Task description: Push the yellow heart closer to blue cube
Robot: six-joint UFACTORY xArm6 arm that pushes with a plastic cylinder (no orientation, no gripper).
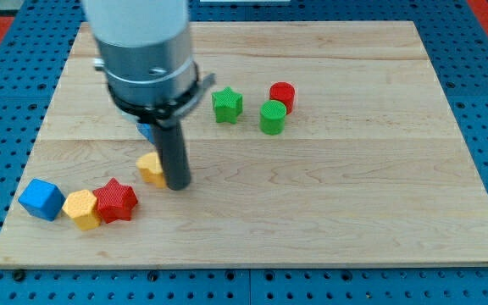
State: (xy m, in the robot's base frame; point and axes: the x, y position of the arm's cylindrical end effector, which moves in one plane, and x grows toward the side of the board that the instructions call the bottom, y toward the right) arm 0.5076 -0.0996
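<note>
The yellow heart (150, 169) lies left of centre on the wooden board, partly hidden by my rod. My tip (178, 185) rests on the board touching the heart's right side. The blue cube (41, 199) sits near the board's bottom-left corner, well to the left of and below the heart. A yellow block (82, 208) and a red star (115, 200) lie between the cube and the heart, touching each other.
A blue block (145, 130) peeks out behind the arm, above the heart. A green star (226, 104), a green cylinder (272, 117) and a red cylinder (282, 94) stand at the upper middle. The board's edge (227, 261) runs along the view's bottom.
</note>
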